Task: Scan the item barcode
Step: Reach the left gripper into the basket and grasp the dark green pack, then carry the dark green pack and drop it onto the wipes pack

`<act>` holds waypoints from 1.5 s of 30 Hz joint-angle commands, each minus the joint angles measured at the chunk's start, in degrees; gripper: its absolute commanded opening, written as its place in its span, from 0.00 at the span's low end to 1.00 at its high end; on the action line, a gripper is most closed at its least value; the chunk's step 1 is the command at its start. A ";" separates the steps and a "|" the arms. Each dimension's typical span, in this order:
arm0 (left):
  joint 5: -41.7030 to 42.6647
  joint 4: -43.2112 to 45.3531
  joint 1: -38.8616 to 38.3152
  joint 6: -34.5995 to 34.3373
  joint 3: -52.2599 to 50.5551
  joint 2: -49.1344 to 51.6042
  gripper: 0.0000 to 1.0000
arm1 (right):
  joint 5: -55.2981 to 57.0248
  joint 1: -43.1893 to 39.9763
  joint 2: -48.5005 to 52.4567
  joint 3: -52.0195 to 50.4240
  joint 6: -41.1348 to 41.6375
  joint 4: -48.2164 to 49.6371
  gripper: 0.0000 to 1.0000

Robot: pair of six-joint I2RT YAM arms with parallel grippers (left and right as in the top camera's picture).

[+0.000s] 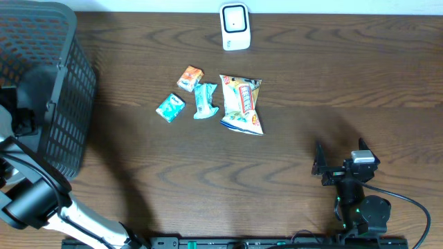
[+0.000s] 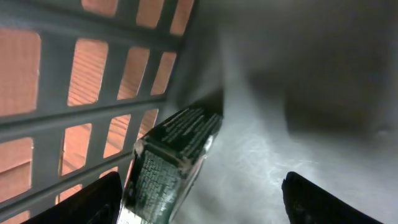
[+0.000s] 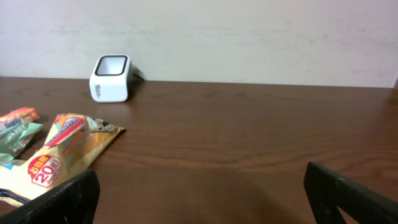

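As we look down from overhead, the scanner [image 1: 234,26] stands at the far edge of the worktop [image 1: 332,76], its window tilted up, so anything carried over it can be read. Just in front lies a loose cluster of four snacks: an orange packet [image 1: 190,77], a teal packet [image 1: 169,107], a blue-green packet [image 1: 205,100] and a bigger bag [image 1: 241,104]. All of them are well apart from both arms. The left arm [image 1: 34,200] reaches into the black basket [image 1: 69,104] at the left. The right claw [image 1: 320,162] hovers at the near right, fingers apart, nothing in it.

Left wrist view now, and we're inside the basket! The left claw [image 2: 202,186] is spread wide. A dark packet [image 2: 174,155] covered in fine print lies between its fingers, one end tucked against the lattice wall. It sits close to the left finger [image 2: 87,202], and I can't tell whether they touch, but nothing pinches it. Whether this one is being dropped or fetched is unclear.

Over to the right wrist view: the right claw is spread to its widest around bare worktop, with the bag at the left and the scanner beyond it. It looks parked facing the cluster, and the bag seems the likeliest next pick, being nearest.
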 commanded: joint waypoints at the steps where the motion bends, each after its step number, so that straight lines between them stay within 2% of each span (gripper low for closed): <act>1: 0.79 0.39 2.34 0.98 -0.46 1.14 0.81 | 0.26 -0.11 -0.31 -0.13 -0.63 -0.20 0.99; 6: 1.70 2.12 4.09 0.94 -0.63 1.42 0.79 | 0.26 -0.11 -0.31 -0.13 -0.63 -0.20 0.99; 11: 6.88 1.77 4.35 0.04 -0.68 1.42 0.57 | 0.26 -0.11 -0.31 -0.13 -0.63 -0.20 0.99; 12: 7.26 1.68 4.35 0.07 -0.81 1.42 0.56 | 0.26 -0.11 -0.31 -0.13 -0.63 -0.20 0.99; 15: 7.23 1.57 4.35 -0.02 -1.64 1.42 0.27 | 0.26 -0.11 -0.31 -0.13 -0.63 -0.20 0.99; 17: 7.26 1.51 4.35 -1.18 -2.21 1.42 0.15 | 0.26 -0.11 -0.31 -0.13 -0.63 -0.20 0.99; 21: 7.45 1.20 4.33 -4.33 -2.49 1.38 0.15 | 0.26 -0.11 -0.31 -0.13 -0.63 -0.20 0.99; 23: 8.92 1.18 4.28 -6.38 -2.49 0.94 0.08 | 0.26 -0.11 -0.31 -0.13 -0.63 -0.20 0.99; 29: 27.26 1.88 4.28 -14.75 -1.27 -4.31 0.08 | 0.26 -0.11 -0.31 -0.13 -0.63 -0.20 0.99; 31: 32.94 3.80 4.28 -21.29 -0.31 -7.23 0.08 | 0.26 -0.11 -0.31 -0.13 -0.63 -0.20 0.99; 32: 35.28 5.31 4.26 -25.88 0.00 -9.14 0.08 | 0.26 -0.11 -0.31 -0.13 -0.63 -0.20 0.99; 33: 39.23 8.41 4.13 -34.27 0.07 -13.33 0.08 | 0.26 -0.11 -0.31 -0.13 -0.63 -0.20 0.99; 34: 41.22 9.86 3.98 -37.64 0.07 -15.41 0.08 | 0.26 -0.11 -0.31 -0.13 -0.63 -0.20 0.99; 38: 46.07 14.75 2.23 -47.67 0.07 -23.52 0.08 | 0.26 -0.11 -0.31 -0.13 -0.63 -0.20 0.99; 45: 46.05 17.90 -6.62 -63.14 0.04 -36.28 0.08 | 0.26 -0.11 -0.31 -0.13 -0.63 -0.20 0.99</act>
